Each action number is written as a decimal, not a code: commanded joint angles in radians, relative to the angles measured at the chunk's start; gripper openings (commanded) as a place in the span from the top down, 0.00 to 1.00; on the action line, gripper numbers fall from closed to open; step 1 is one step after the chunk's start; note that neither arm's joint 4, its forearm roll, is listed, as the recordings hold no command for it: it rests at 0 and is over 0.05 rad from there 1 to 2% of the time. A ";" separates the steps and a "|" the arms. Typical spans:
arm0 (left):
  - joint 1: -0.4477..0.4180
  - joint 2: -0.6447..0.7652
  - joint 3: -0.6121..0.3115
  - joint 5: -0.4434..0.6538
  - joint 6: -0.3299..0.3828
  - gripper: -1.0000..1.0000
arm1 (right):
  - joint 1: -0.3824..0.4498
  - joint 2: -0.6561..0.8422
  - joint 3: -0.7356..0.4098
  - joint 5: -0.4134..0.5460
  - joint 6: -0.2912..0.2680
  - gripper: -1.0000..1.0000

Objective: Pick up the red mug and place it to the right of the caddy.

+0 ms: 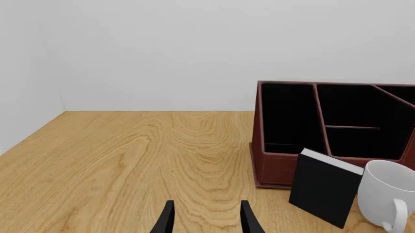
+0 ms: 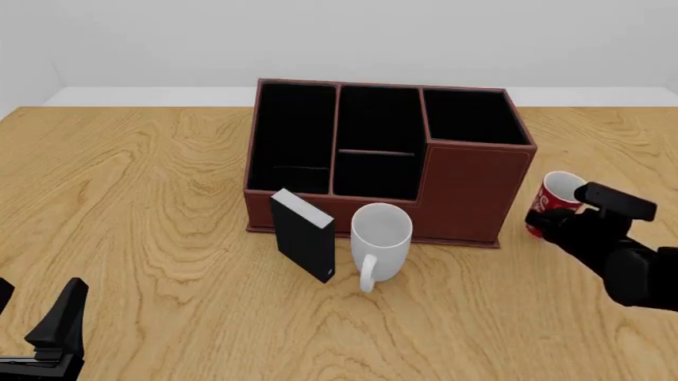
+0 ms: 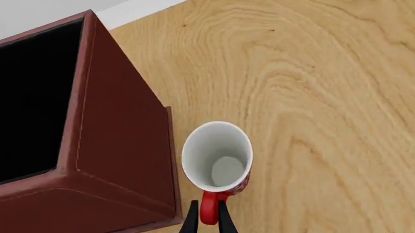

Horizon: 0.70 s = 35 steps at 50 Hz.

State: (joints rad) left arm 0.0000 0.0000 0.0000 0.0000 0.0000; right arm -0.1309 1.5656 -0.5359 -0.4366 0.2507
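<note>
Currently the red mug is held a little above the worktop, just beside the caddy on its right, toward the right edge. My right gripper has its narrow fingers closed on the mug's handle. I judge this to be the placing step: the mug appears to be just above its goal, so the next move calls for lowering the mug the last bit onto the worktop without tipping it. The right wrist view shows the handle grip; the front view hides it behind my arm. My left gripper hangs near the front-left corner, fingers apart, holding nothing. Only the other views show the white mug and black box.
</note>
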 commanded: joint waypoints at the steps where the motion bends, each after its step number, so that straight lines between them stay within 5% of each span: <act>1: 0.000 0.000 0.000 0.000 0.000 0.00 | -0.006 0.029 -0.014 -0.022 0.024 1.00; 35: 0.000 0.000 0.000 0.000 0.000 0.00 | -0.020 0.091 -0.017 -0.045 0.036 1.00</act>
State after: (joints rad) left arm 0.0000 0.0000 0.0000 0.0000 0.0000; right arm -0.1487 1.6311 -0.5472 -0.4719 0.2680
